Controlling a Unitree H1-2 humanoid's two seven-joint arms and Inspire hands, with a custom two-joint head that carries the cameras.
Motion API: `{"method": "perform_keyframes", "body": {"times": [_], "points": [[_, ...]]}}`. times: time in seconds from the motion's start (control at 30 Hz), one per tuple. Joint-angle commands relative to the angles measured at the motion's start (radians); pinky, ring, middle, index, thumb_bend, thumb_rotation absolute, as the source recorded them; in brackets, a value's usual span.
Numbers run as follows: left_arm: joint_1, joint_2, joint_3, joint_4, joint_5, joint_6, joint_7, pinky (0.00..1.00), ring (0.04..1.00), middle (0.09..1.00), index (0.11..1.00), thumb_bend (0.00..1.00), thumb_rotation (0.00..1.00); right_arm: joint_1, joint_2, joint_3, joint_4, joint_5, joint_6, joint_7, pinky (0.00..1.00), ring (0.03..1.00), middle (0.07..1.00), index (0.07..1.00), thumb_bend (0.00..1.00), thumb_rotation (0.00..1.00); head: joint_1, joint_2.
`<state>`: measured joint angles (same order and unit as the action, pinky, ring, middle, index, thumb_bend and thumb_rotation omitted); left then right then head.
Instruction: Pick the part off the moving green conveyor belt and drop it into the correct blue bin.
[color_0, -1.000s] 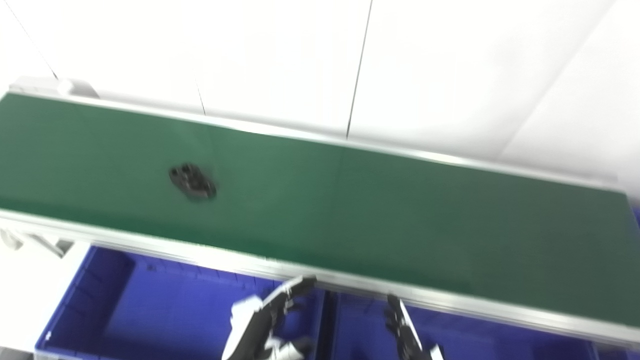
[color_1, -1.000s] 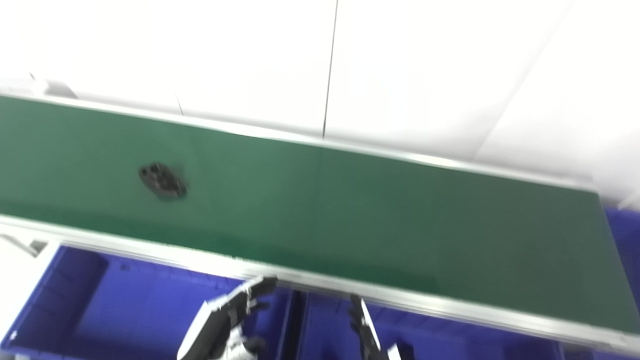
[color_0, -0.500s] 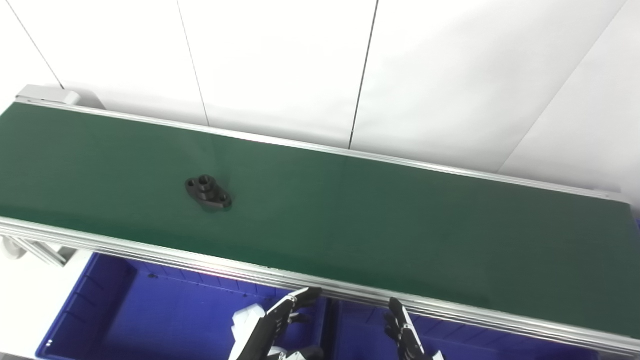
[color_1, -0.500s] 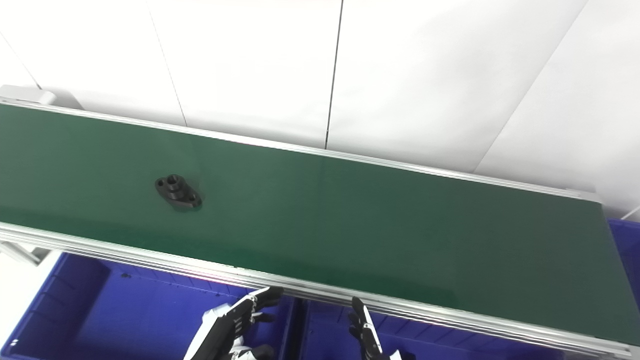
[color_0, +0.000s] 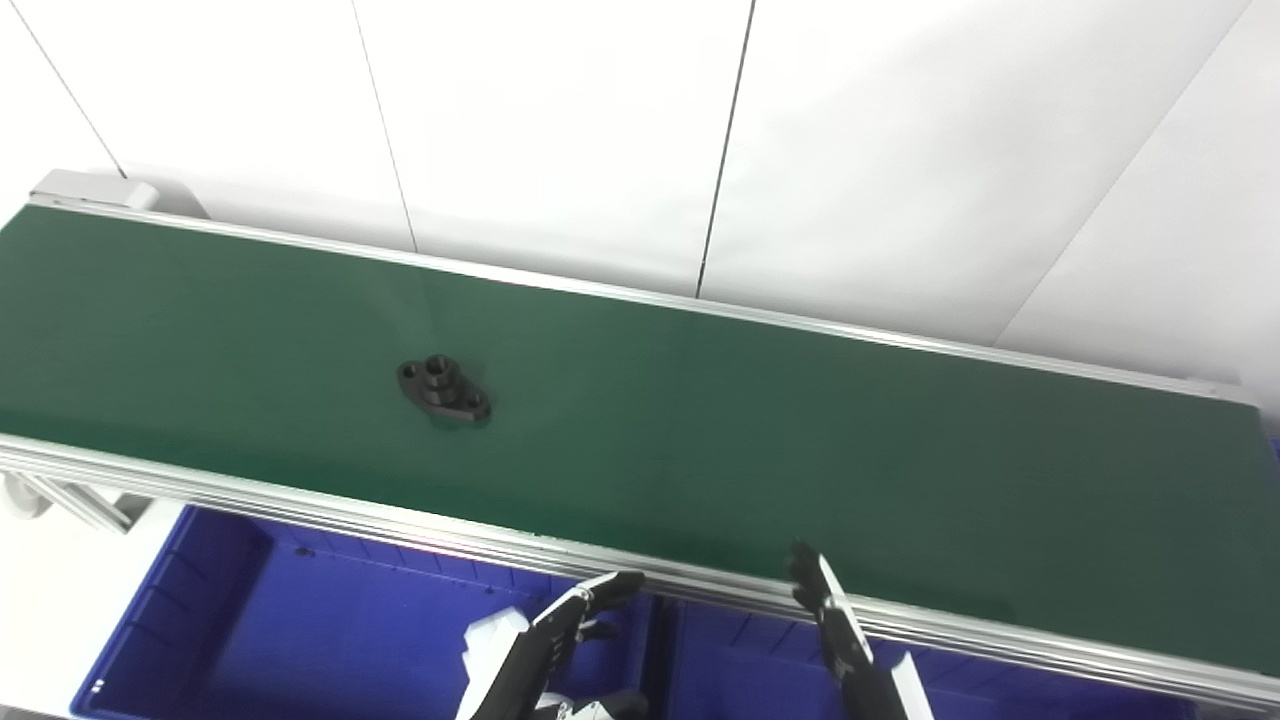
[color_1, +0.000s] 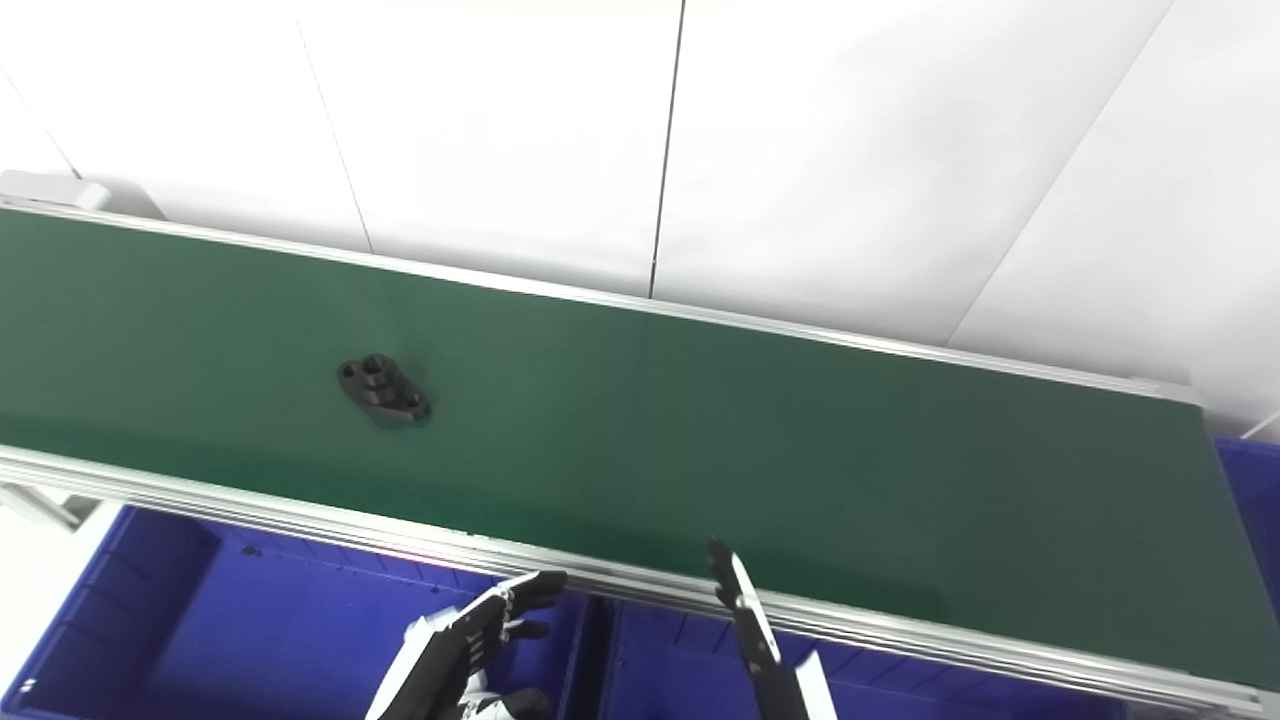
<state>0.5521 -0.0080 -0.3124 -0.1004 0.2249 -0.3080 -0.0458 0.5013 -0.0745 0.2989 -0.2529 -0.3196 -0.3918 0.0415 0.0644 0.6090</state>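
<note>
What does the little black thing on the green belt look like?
Find the long green belt running across the picture, above the blue bins. On its left half lies the part: a small black oval plate with a raised round hub and holes, the only thing on the belt.

Both head cameras look steeply down from close above; each shows the same conveyor belt (color_0: 700, 440) running across mid-frame.

part (color_1: 384, 391) lying flat on the green belt (color_1: 700, 420), left of middle | left hand (color_1: 455, 655) hovering open over the blue bin (color_1: 130, 620) | right hand (color_1: 755, 630) reaching up, fingers straight, tips overlapping the belt's near rail
</note>
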Motion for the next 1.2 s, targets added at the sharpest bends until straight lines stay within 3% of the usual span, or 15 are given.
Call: {"method": "perform_keyframes", "body": {"times": [0.0, 0.17, 0.4, 0.63, 0.83, 0.97, 1.17], "points": [[-0.001, 0.004, -0.004, -0.027, -0.005, -0.03, 0.003, 0.76, 0.852, 0.849, 0.812, 0.84, 0.72, -0.022, 0.045, 0.004, -0.07, -0.052, 0.023, -0.015, 0.85, 0.929, 0.953, 0.952, 0.86, 0.75, -0.001, -0.002], [-0.006, 0.008, -0.003, -0.015, -0.007, -0.043, 0.004, 0.76, 0.848, 0.846, 0.808, 0.83, 0.72, -0.087, 0.092, 0.0, -0.105, -0.115, 0.077, -0.013, 0.85, 0.924, 0.948, 0.94, 0.89, 0.74, -0.003, -0.004], [-0.007, 0.008, -0.006, -0.02, -0.006, -0.036, 0.002, 0.75, 0.851, 0.852, 0.816, 0.83, 0.72, -0.209, 0.104, -0.024, -0.12, -0.194, 0.17, -0.002, 0.86, 0.943, 0.971, 0.972, 0.89, 0.76, -0.005, 0.001], [-0.004, 0.004, -0.007, -0.027, -0.016, -0.033, 0.001, 0.75, 0.855, 0.861, 0.821, 0.85, 0.71, -0.33, 0.124, -0.025, -0.14, -0.295, 0.326, 0.034, 0.83, 0.931, 0.969, 0.992, 0.84, 0.68, -0.001, 0.001], [-0.009, 0.006, -0.005, -0.02, -0.023, -0.038, 0.0, 0.75, 0.851, 0.857, 0.815, 0.85, 0.71, -0.451, 0.132, 0.014, -0.107, -0.465, 0.427, 0.066, 0.75, 0.876, 0.919, 0.974, 0.85, 0.72, -0.004, 0.002], [-0.008, 0.0, -0.005, -0.015, -0.028, -0.045, 0.006, 0.76, 0.851, 0.852, 0.805, 0.84, 0.7, -0.544, 0.152, 0.048, -0.045, -0.57, 0.491, 0.081, 0.69, 0.846, 0.9, 0.97, 0.88, 0.68, -0.006, -0.002], [-0.016, -0.001, -0.008, -0.002, -0.038, -0.055, 0.002, 0.77, 0.855, 0.851, 0.806, 0.84, 0.7, -0.648, 0.163, 0.077, 0.072, -0.644, 0.532, 0.062, 0.72, 0.822, 0.879, 0.953, 0.91, 0.65, -0.004, -0.007]]}}
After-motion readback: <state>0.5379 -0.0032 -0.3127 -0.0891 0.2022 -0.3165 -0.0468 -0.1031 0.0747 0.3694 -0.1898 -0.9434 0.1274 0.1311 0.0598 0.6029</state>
